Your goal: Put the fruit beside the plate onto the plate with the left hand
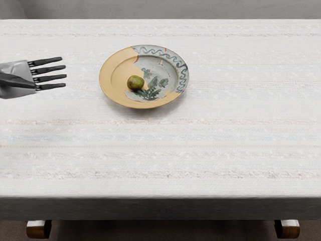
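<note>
Left hand point(30, 78) at the picture's left edge, well apart from the plate point(108, 75); fingers point(50, 78) straight, slightly fanned, pointing toward the plate, gripping nothing; we cannot make out the thumb clearly, but nothing sits in the palm. Right arm not in view.

Fruit point(135, 82): small, round, green-brown; it lies inside the plate, a little left of centre, where the yellow glaze meets the painted part; well within the rim. We see no other fruit on the table point(200, 150).

Judgement: the placing looks done; we read the step in hand as clearing the hand from the work area and leaving the result undisturbed.

Notes on doing that well:
- keep the fingers open and slack; no curling that could snag the cloth
- move outward, toward the left edge, never back across the plate; the fingertips lead toward the rim, so any forward drift is the risk
- hold the hand above the table, not dragging on it; a tug on the cloth could shift the plate
- go slowly; the plate is shallow and the fruit is round, so we expect it to roll at a small knock
- do not regrasp; the fruit's spot off centre is good enough
- end check: fruit at rest within the rim, hand apart from both
</note>
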